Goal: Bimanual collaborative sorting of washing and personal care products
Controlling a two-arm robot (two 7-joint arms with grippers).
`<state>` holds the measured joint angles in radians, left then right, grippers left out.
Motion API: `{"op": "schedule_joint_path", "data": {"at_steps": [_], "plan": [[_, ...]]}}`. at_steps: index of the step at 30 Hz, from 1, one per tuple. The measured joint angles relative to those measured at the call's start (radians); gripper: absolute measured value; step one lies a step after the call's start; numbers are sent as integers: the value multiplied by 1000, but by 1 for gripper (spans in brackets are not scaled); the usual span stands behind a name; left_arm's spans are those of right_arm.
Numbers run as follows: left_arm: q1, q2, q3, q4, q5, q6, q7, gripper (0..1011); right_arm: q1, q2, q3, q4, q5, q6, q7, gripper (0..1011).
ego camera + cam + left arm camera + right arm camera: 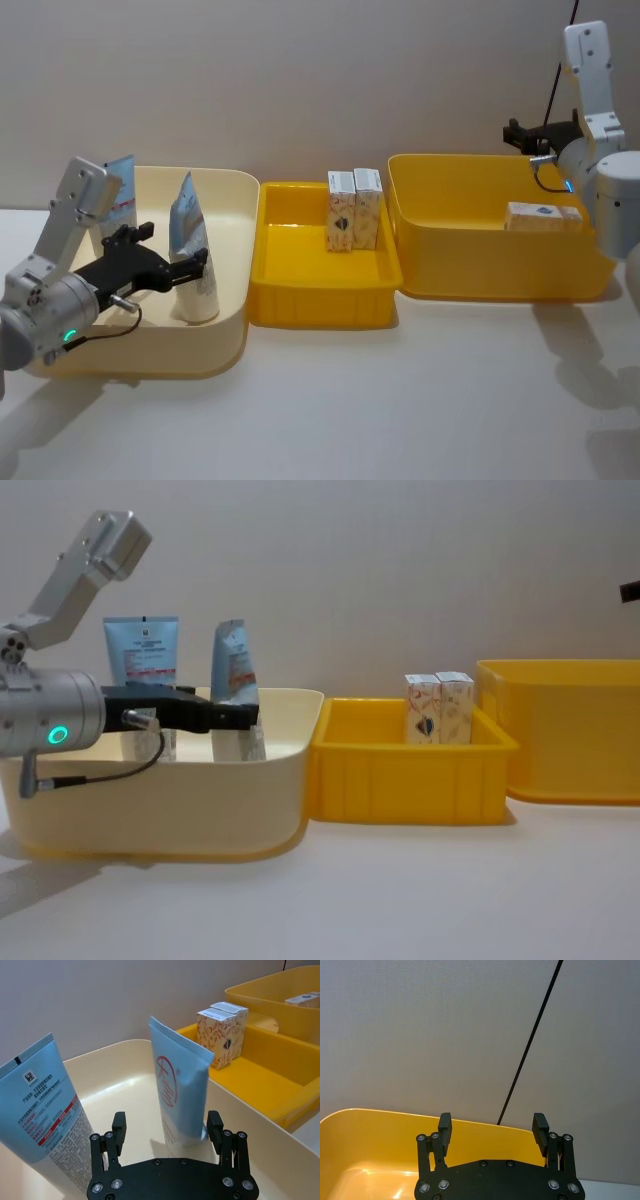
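Squeeze tube [182, 1095] in cream bin [120, 1062], just ahead of left end effector's [166, 1119] spread fingers; right end effector [492, 1120] spread, empty

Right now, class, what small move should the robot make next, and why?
Probably move the left gripper forward around the tube ahead of it; two cartons already stand in the middle bin. The left gripper sits open just short of the tube in the cream bin.

Light blue tubes [181, 1102], orange-patterned cartons [221, 1035], yellow bin [322, 303]
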<state>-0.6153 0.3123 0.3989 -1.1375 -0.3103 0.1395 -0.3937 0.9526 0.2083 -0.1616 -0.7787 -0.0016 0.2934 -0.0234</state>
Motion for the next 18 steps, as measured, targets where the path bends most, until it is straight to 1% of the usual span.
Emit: {"op": "schedule_joint_path", "data": {"at_steps": [11,18], "plan": [[-20,-26,-6,16,-8,-34,-33,1003,0,0,0,0,0,0,0,1001],[-28,-35,1,15,-14,-39,-52,1003,0,0,0,0,0,0,0,1001]]}}
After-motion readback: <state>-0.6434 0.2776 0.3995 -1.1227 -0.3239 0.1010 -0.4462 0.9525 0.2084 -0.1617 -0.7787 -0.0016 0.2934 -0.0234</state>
